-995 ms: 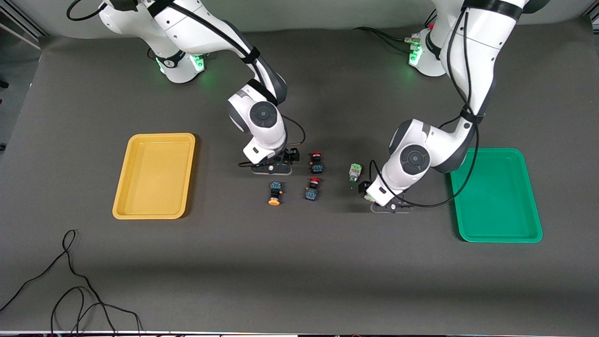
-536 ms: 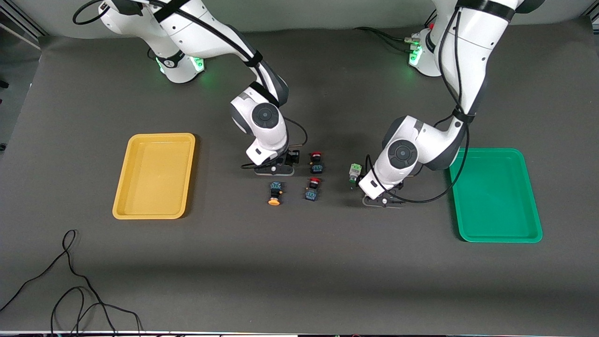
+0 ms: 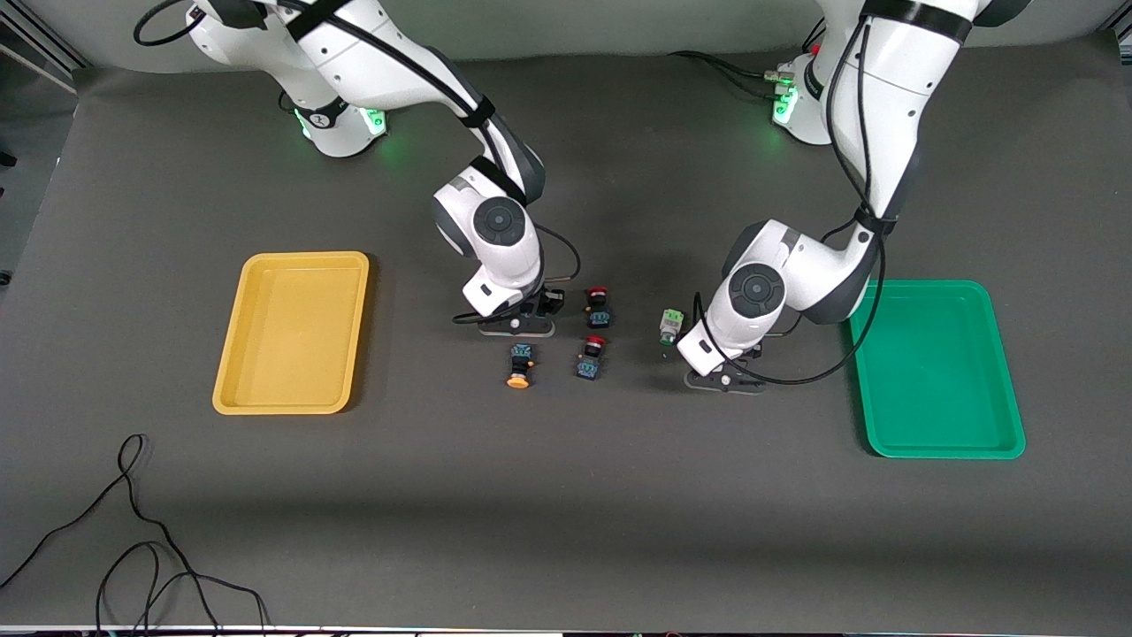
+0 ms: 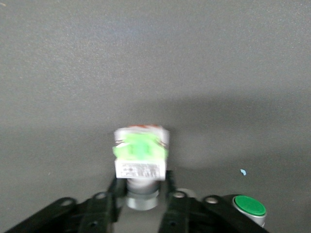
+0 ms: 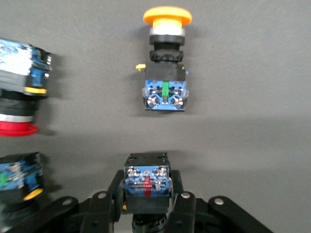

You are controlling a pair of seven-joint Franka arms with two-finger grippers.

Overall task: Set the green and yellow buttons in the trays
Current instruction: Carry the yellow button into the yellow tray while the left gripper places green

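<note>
— What are my pincers (image 4: 140,206) doing?
— My left gripper is closing on a pale grey, green-tabbed button (image 4: 140,158); my right gripper (image 5: 146,204) pinches a dark boxy button (image 5: 147,180).
— And the count?
— Two smooth, rounded trays: yellow tray (image 3: 292,332) mid-left, green tray (image 3: 939,368) mid-right. One orange-capped button (image 3: 520,364) and two red-capped switches (image 3: 591,356) lie at centre.
</note>
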